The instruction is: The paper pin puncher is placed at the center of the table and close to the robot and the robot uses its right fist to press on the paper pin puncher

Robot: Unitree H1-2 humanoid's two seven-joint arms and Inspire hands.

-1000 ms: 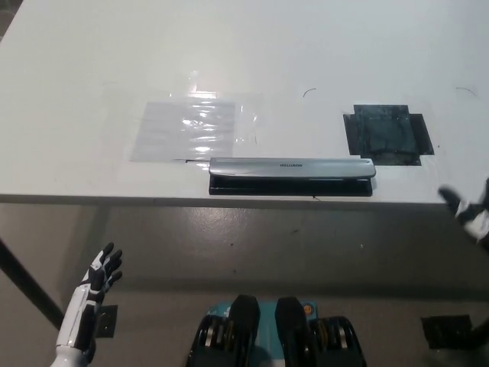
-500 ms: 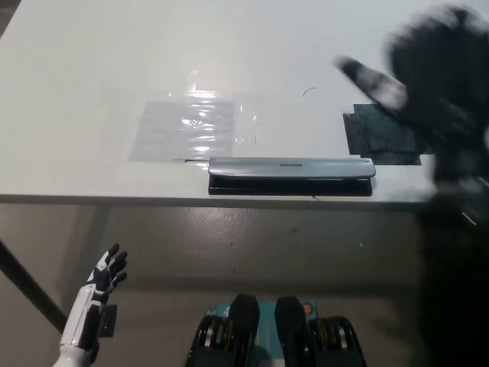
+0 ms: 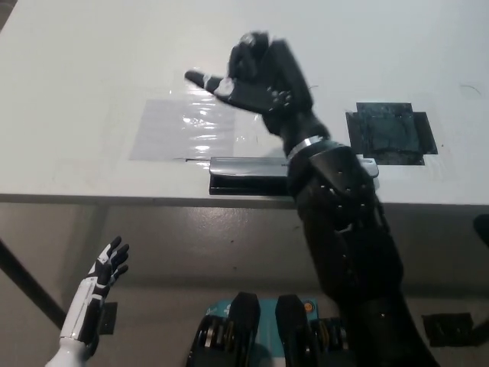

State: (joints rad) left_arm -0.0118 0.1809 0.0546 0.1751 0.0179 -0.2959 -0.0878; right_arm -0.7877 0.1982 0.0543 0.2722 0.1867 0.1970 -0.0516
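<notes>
The paper pin puncher (image 3: 246, 167), a long silver bar on a black base, lies along the front edge of the white table (image 3: 92, 69), near the middle. My black right arm reaches up from the bottom right and crosses over the puncher's right part, hiding it. The right hand (image 3: 258, 79) hovers above the table just beyond the puncher, slightly left of its middle, holding nothing; its pose is blurred. My white left hand (image 3: 98, 289) rests low at the lower left, below the table edge, open with fingers apart.
A clear plastic sheet (image 3: 183, 126) lies flat on the table behind the puncher's left end. A dark square patch (image 3: 390, 134) sits on the table at the right. The table's front edge (image 3: 114, 200) runs across the picture, with grey floor below.
My right arm has swung in from the right edge, up and leftward, and now reaches over the puncher. The puncher and the left hand have stayed in place.
</notes>
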